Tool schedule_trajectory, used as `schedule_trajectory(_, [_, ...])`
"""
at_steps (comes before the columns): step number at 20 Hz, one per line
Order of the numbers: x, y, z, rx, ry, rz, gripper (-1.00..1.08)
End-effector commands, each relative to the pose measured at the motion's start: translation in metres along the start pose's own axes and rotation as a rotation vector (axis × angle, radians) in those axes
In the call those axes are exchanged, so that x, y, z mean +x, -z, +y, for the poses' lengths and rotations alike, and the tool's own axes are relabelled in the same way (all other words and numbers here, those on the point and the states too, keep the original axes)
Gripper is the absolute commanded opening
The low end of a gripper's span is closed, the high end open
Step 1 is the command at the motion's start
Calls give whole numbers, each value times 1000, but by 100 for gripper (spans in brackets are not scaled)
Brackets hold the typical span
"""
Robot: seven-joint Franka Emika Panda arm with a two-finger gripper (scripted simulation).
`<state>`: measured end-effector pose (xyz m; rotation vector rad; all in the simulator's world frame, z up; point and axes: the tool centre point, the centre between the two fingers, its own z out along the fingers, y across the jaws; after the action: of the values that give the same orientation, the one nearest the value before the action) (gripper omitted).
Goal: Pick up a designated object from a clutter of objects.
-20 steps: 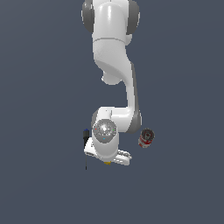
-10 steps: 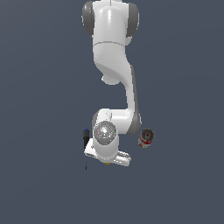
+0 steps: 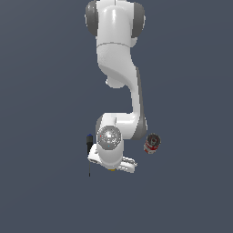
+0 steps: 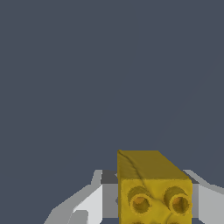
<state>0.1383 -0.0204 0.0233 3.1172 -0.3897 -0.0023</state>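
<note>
The designated object, a small yellow studded brick [image 4: 153,188], fills the lower part of the wrist view, its two studs facing the camera. It lies between the white fingers [image 4: 83,205] of my gripper [image 4: 148,208], which is closed on it; no gap shows on either side. In the exterior view the arm's hand [image 3: 110,152] hangs low over the brick, and only a yellow sliver [image 3: 112,169] peeks out under it. From the clutter of objects, a red-and-white can [image 3: 152,143] and a black-handled screwdriver [image 3: 89,152] also show.
The can lies just to the exterior view's right of the hand, the thin screwdriver close along its left. All rest on a plain dark grey floor [image 3: 45,191].
The hand has sunk slightly lower over the brick. The can and the screwdriver have not moved.
</note>
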Motion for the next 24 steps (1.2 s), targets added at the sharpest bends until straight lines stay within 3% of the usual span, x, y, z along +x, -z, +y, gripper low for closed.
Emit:
schedule_trajectory(1, [-1, 4, 0, 0, 0, 1, -100])
schedule_trajectory(12, [-18, 61, -5, 0, 0, 1, -100])
schedule_trajectory(24, [-55, 189, -15, 0, 0, 1, -100])
